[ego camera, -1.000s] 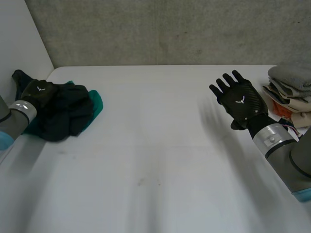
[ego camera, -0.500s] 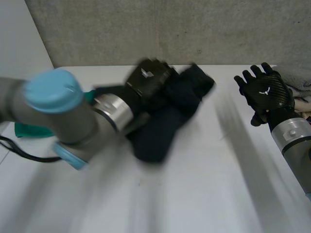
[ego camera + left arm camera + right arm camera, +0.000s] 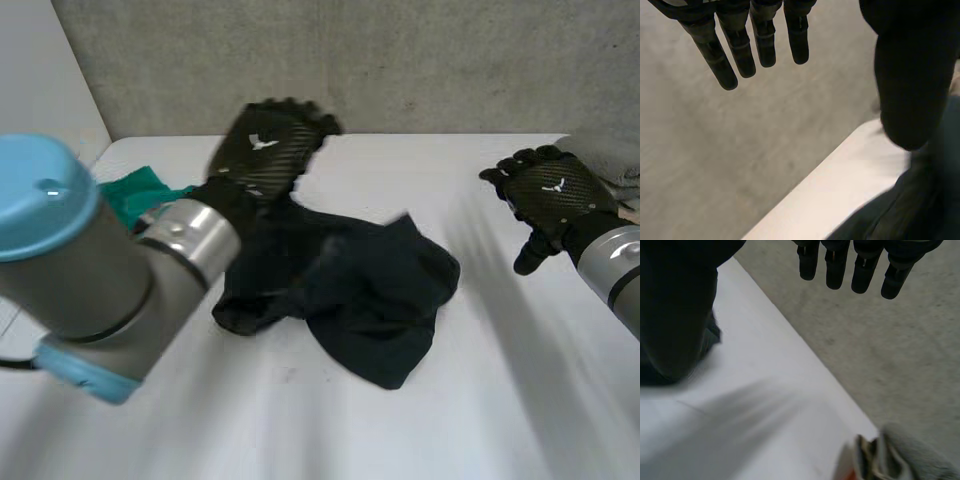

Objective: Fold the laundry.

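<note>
A dark navy garment [image 3: 360, 285] lies crumpled in the middle of the white table [image 3: 480, 400]. My left hand [image 3: 265, 150] hovers over its far left edge, open, fingers straight and pointing at the back wall, holding nothing. In the left wrist view the straight fingers [image 3: 740, 45] are spread before the wall, and the dark cloth [image 3: 920, 210] lies below the thumb. My right hand [image 3: 550, 195] floats open to the right of the garment, apart from it. The right wrist view shows its fingers [image 3: 855, 265] straight and empty.
A teal cloth [image 3: 135, 195] lies at the table's left side behind my left forearm. A stack of folded laundry [image 3: 905, 452] sits at the right rear corner. A grey wall [image 3: 400, 60] runs along the table's far edge.
My left arm swung from the pile at the left to the middle with the dark garment and let it go there. My right hand drew back to the right.
</note>
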{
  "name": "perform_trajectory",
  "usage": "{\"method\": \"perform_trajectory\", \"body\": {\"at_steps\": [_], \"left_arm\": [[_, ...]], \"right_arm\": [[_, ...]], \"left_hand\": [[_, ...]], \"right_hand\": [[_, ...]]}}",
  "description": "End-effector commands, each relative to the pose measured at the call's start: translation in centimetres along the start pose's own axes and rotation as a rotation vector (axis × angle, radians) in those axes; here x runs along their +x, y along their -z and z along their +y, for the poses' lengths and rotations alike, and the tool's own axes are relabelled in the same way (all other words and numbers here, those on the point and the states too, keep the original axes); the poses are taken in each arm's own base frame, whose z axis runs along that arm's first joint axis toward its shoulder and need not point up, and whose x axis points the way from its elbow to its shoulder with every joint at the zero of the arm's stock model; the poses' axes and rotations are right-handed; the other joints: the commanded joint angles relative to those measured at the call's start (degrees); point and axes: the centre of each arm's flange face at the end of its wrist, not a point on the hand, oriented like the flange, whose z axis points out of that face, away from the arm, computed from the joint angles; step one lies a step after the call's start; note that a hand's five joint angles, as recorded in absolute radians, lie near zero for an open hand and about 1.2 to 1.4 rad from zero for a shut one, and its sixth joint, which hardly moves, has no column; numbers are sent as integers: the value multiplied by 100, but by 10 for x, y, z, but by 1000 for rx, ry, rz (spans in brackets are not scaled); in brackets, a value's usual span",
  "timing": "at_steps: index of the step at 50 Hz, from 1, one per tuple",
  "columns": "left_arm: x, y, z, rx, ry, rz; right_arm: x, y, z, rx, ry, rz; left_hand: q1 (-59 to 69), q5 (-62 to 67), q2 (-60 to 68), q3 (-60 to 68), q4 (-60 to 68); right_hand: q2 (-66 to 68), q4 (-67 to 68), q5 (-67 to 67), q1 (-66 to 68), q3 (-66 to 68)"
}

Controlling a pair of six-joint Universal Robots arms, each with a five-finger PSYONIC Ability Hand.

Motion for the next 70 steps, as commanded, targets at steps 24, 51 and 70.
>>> {"method": "perform_trajectory", "body": {"at_steps": [24,51,70], "left_arm": [[-46,34,151,-507,-168,29],[-67,-58,23,-24,-318,-277],[90,-114,10,365,34,209]], "right_arm": [[-123,43,8,-77,18,-266],[-58,36,-9,18,-8,-20],[-8,25,10,-63,-91,171]], "left_hand": [[-86,98,-5,-11,29],[5934,6118,6015,6009,6049],[5934,6118,6015,6009,6049]], "right_hand": [[-251,-251,-275,-328,-245],[-251,-251,-275,-328,-245],[-251,-251,-275,-328,-245]]}}
